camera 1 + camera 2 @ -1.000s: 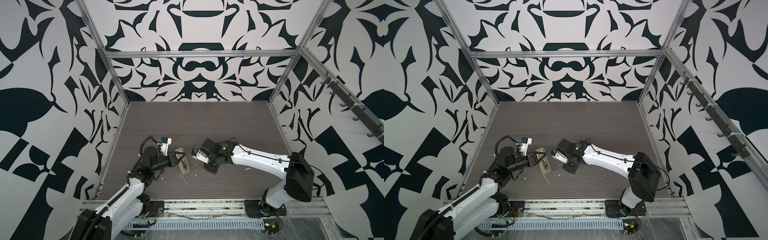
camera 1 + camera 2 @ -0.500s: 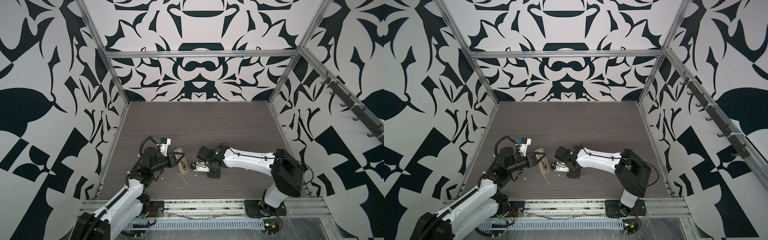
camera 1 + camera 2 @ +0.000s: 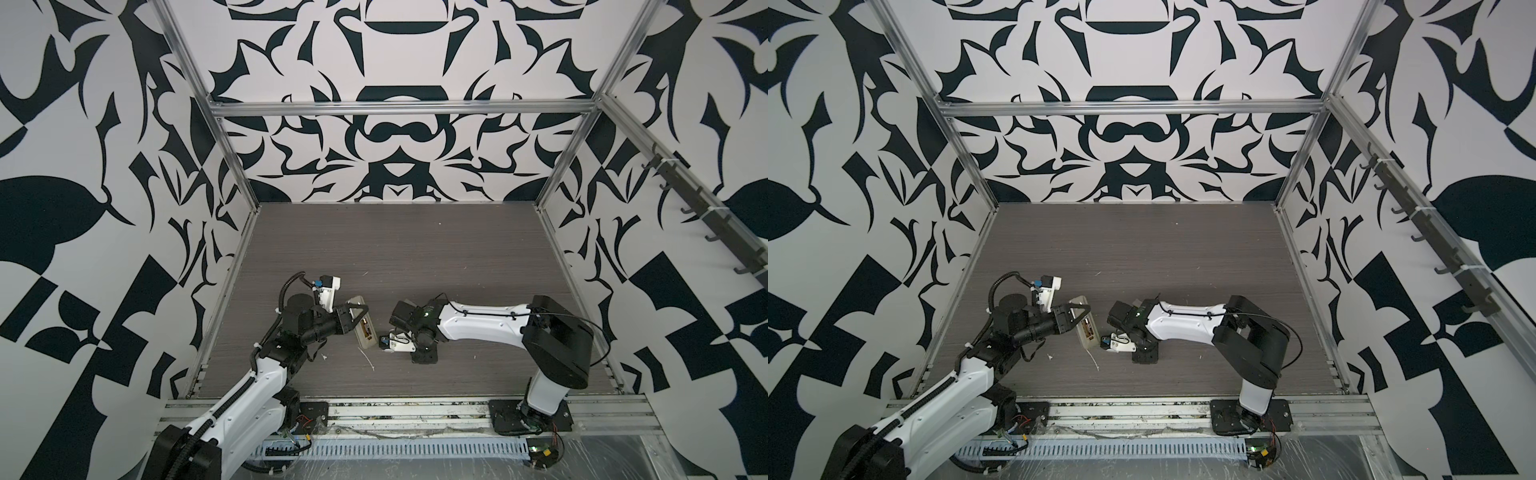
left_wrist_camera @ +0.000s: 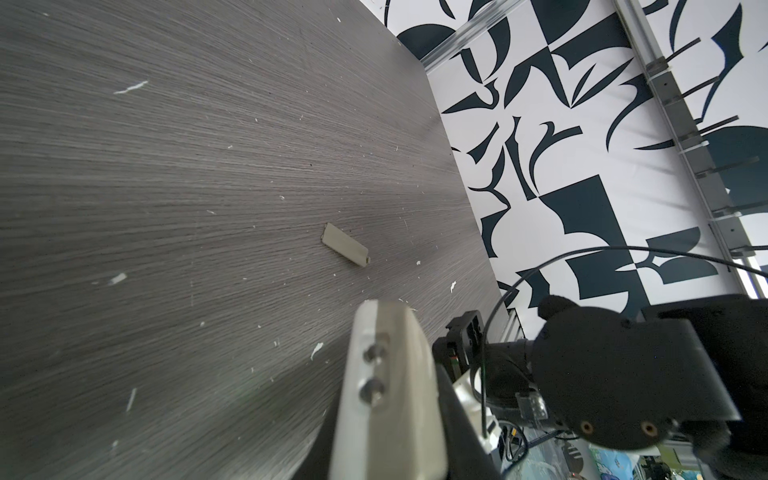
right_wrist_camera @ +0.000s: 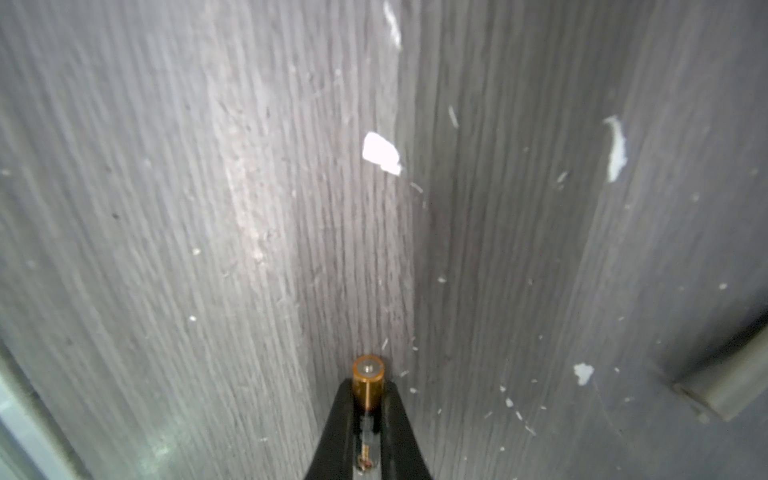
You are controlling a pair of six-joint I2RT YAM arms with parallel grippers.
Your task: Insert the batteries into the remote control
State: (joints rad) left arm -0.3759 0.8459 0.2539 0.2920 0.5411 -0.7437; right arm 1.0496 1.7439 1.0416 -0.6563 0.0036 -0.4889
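My left gripper (image 3: 356, 312) is shut on the remote control (image 3: 362, 323), holding it tilted above the table with its beige back up in both top views. A dark and copper shape that looks like a battery (image 3: 365, 330) lies in its open compartment. In the left wrist view the remote control (image 4: 386, 374) shows end-on between the fingers. My right gripper (image 3: 380, 343) sits low beside the remote's near end, shut on a second battery (image 5: 368, 380). Its copper end sticks out past the black fingertips (image 5: 336, 419), pointing at the table.
A beige battery cover (image 4: 345, 249) lies flat on the grey wood table (image 3: 415, 249), beyond the remote. White scraps (image 5: 380, 153) are scattered over the surface. A pale blurred bar (image 5: 723, 386) shows near my right gripper. Patterned walls close in three sides.
My right gripper has swung down and toward the front, from level with the remote's middle to beside its near end, still gripping the battery. The left arm and remote have stayed put.
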